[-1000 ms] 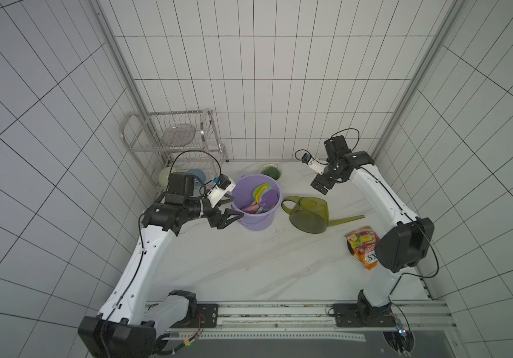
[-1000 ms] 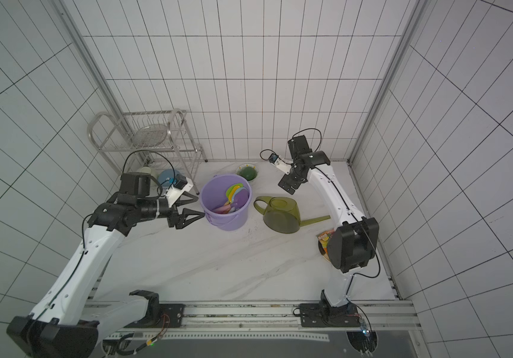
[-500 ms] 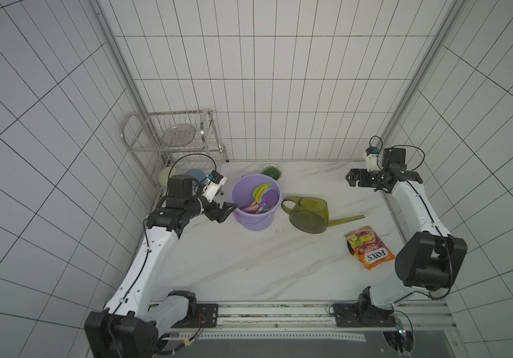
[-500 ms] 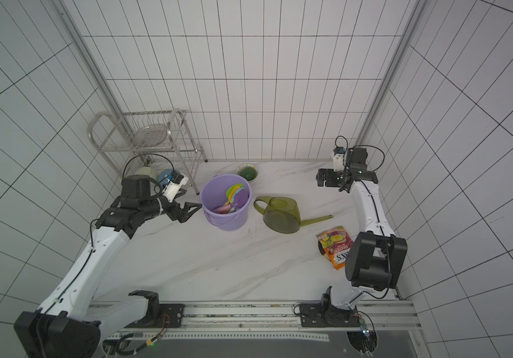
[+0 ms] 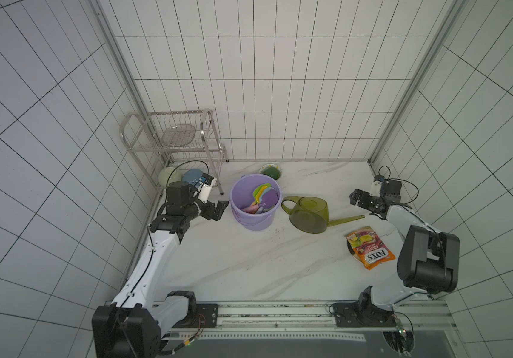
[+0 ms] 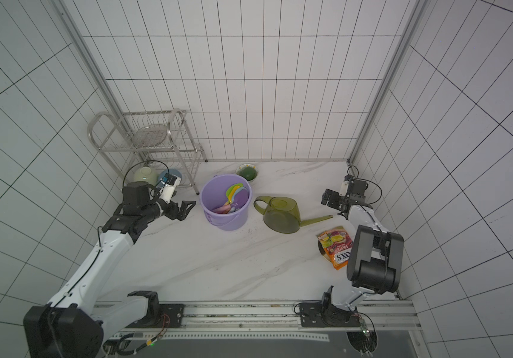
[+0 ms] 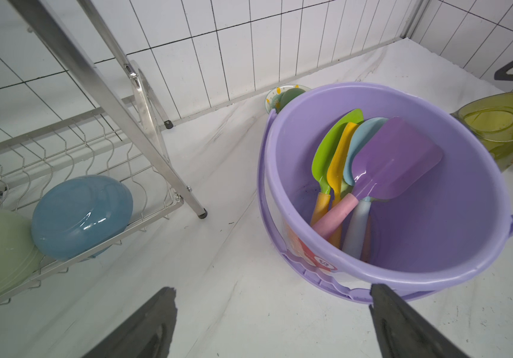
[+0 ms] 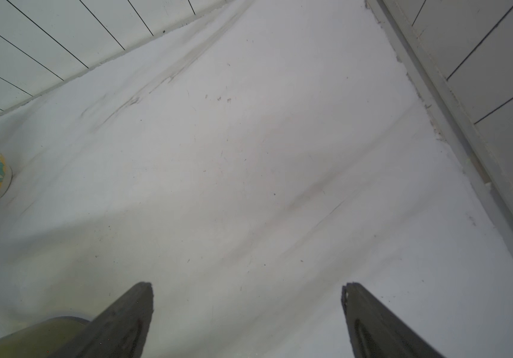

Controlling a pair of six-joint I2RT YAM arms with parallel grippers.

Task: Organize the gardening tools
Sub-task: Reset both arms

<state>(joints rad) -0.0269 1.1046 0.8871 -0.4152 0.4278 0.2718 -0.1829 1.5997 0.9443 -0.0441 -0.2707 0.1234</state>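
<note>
Several plastic shovels stand together inside the lilac bucket, handles down. The left wrist view shows green, yellow, teal and purple blades. The olive-green watering can sits on the table right of the bucket, spout pointing right. My left gripper is open and empty, just left of the bucket. My right gripper is open and empty over bare table, right of the can.
An orange snack bag lies near the right arm's base. A metal dish rack with a pale green bowl and a blue bowl fills the back left corner. A small patterned bowl sits behind the bucket. Tiled walls enclose three sides.
My left gripper opened wider and drew back left from the bucket's rim. My right arm swung from the back middle to the right side of the table and lowered.
</note>
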